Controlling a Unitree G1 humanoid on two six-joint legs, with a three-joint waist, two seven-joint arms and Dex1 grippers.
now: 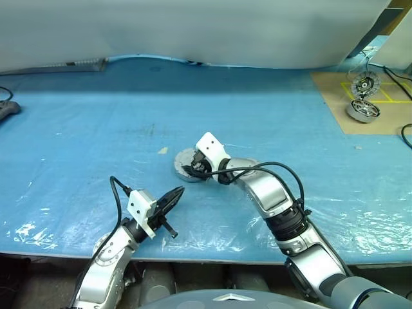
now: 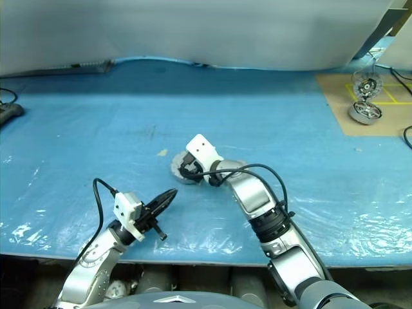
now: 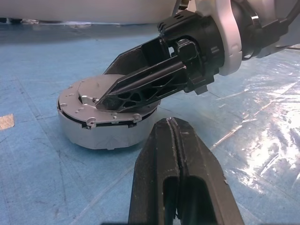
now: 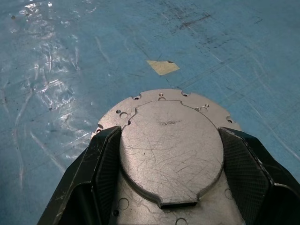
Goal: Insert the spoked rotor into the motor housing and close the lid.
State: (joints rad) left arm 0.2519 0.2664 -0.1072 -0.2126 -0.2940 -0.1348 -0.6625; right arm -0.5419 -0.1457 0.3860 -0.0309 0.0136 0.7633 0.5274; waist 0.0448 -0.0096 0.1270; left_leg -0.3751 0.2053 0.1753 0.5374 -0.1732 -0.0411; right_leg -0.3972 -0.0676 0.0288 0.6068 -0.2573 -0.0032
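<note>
A: Where's the motor housing (image 1: 188,166) at this point?

B: Flat on the blue worktop (image 1: 84,141), near the middle, a little to the far side of both arms. The lid (image 4: 171,150) is down on it, plain grey face up, so the can reads as closed. I can see a spoked rotor away at the far right, but with the lid shut I can't tell whether another is inside.

A: And the right gripper (image 4: 171,171)?

B: It reaches in from the right and tips down over the housing. Its two black fingers (image 4: 101,168) stand wide apart, one at each side of the lid's raised round plate, resting on or just above the top. Whether they pinch the plate or only bracket it I can't tell. My guess is that this stance is for pressing or seating the lid squarely, since straddling the middle spreads the push evenly.

A: Why is the left gripper (image 1: 172,196) hanging back?

B: It is fully closed with nothing in it, level, aimed at the housing from the near left and clear of it. Probably parked there so that it doesn't crowd the right arm.

A: Anything else about?

B: Two other round silver motor parts (image 1: 362,110) sit on a brown mat (image 1: 335,103) at the far right, close together.
</note>
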